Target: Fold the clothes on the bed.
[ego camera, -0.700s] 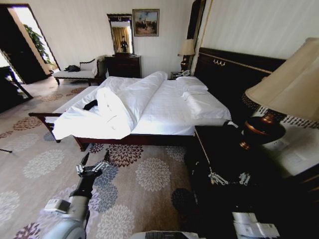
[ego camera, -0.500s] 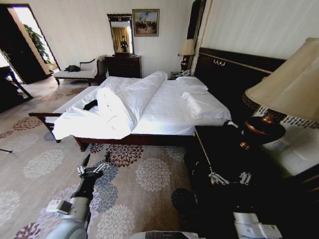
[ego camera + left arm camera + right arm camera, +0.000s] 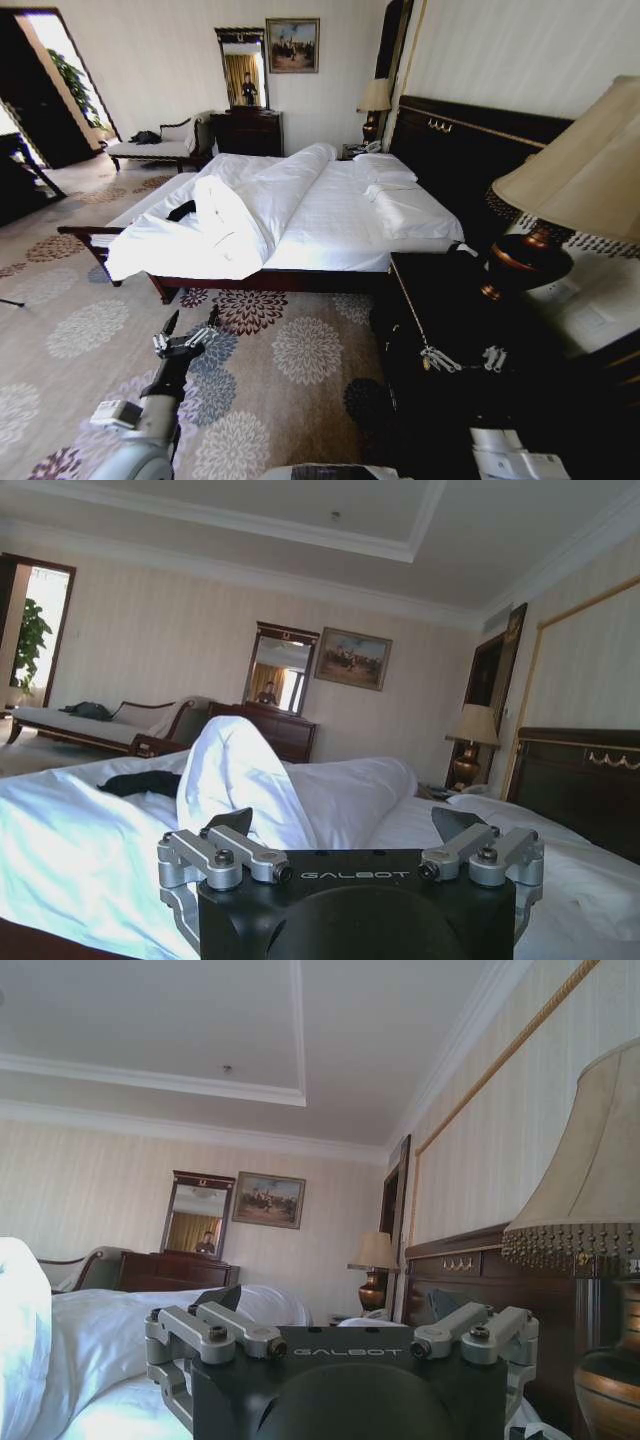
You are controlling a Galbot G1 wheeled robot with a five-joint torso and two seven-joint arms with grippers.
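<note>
Head view: your left gripper point(image 3: 191, 325) hangs over the flower-patterned carpet point(image 3: 290, 360) short of the bed point(image 3: 330, 215), its two dark fingers point(image 3: 171, 322) spread wide with nothing between them. Your right gripper point(image 3: 462, 358) sits low over the dark nightstand point(image 3: 440, 300) at the near corner of the headboard; there its pale linkages show, and in the right wrist view its fingers point(image 3: 222, 1297) stand wide apart and empty.

The black T-shirt point(image 3: 181, 211) lies on the left part of the bed, toward the foot end, beside a rumpled fold of the white duvet point(image 3: 225, 235). Only a small dark strip shows, so you cannot tell its long axis or which way its neck points; no lettering is visible. In the left wrist view the same dark patch point(image 3: 140, 782) lies flat on the white cover, with the raised hump of duvet point(image 3: 240, 780) between it and the gripper.

The duvet is bunched along the middle of the mattress and spills over the near edge at the foot corner. Pillows point(image 3: 385, 175) rest against the tall dark headboard point(image 3: 470, 150). A large table lamp point(image 3: 570, 200) stands on the nightstand close to your right arm. A chaise longue point(image 3: 160, 143), a dresser with mirror point(image 3: 245, 110) and a framed painting point(image 3: 292, 45) line the far wall.
</note>
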